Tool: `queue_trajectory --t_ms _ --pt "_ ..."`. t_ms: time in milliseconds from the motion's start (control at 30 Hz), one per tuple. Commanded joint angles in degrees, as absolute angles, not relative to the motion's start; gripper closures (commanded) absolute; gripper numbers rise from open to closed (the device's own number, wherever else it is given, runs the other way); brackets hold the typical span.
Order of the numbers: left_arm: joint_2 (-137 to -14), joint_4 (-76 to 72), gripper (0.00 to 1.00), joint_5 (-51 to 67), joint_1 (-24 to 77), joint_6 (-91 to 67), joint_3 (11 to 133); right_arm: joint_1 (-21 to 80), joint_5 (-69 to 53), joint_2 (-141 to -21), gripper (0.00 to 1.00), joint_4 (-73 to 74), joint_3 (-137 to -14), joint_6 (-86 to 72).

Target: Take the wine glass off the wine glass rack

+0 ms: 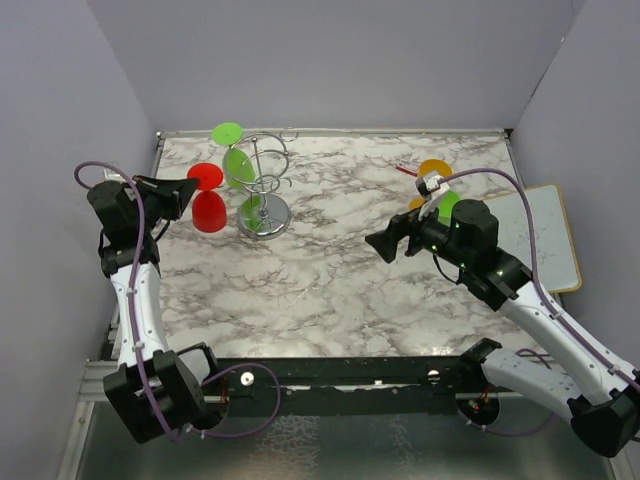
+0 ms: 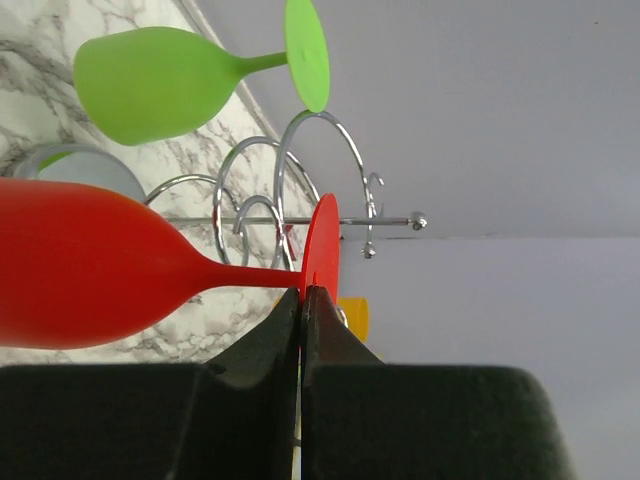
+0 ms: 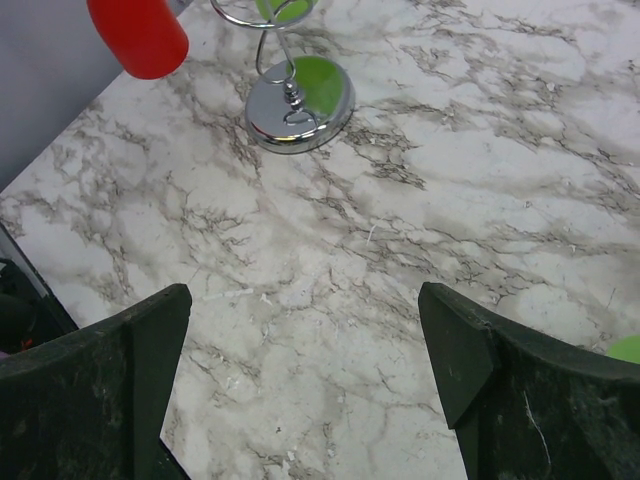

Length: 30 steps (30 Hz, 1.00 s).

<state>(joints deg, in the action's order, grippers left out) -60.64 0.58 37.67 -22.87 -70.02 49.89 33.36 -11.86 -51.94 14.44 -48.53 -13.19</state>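
Note:
A red wine glass [image 1: 209, 210] hangs in the air upside down, just left of the chrome wine glass rack [image 1: 263, 190] and apart from its wire arms. My left gripper [image 1: 192, 188] is shut on the thin edge of the red glass's round foot [image 2: 322, 245]; in the left wrist view the left gripper [image 2: 302, 292] pinches that foot between its black jaws. A green wine glass [image 2: 160, 85] still hangs from a looped arm of the rack [image 2: 300, 160]. My right gripper [image 1: 380, 245] hovers open over the bare marble, right of centre, holding nothing.
The rack's round base [image 3: 300, 100] stands on the marble table [image 1: 330, 290] at the back left. An orange glass [image 1: 435, 168] and a green one [image 1: 447, 205] stand at the back right behind the right arm. A white board [image 1: 545, 235] lies past the right edge. Grey walls enclose the table.

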Motion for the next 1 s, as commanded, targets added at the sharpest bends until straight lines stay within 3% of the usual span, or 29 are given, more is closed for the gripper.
queue_trajectory --t_ms 0,300,700,867,967 --pt "-58.5 5.9 1.0 34.2 -23.2 -64.3 53.3 33.4 -9.9 -50.4 0.01 16.9 -51.2 -12.7" --pt "-53.9 18.2 1.0 23.7 -23.2 -55.0 60.7 33.4 -6.9 -48.4 0.0 20.1 -53.6 -12.6" --pt "-56.3 19.2 1.0 26.7 -13.7 -44.4 79.1 33.4 -3.8 -48.2 0.0 25.2 -58.5 -12.9" --pt "-57.4 12.0 1.0 32.5 -7.1 -44.1 82.3 33.4 -4.4 -46.3 0.0 26.7 -60.1 -13.5" --pt "-56.8 -0.5 1.0 40.5 -3.9 -50.5 78.6 33.4 -5.2 -45.8 0.0 28.3 -61.8 -13.9"
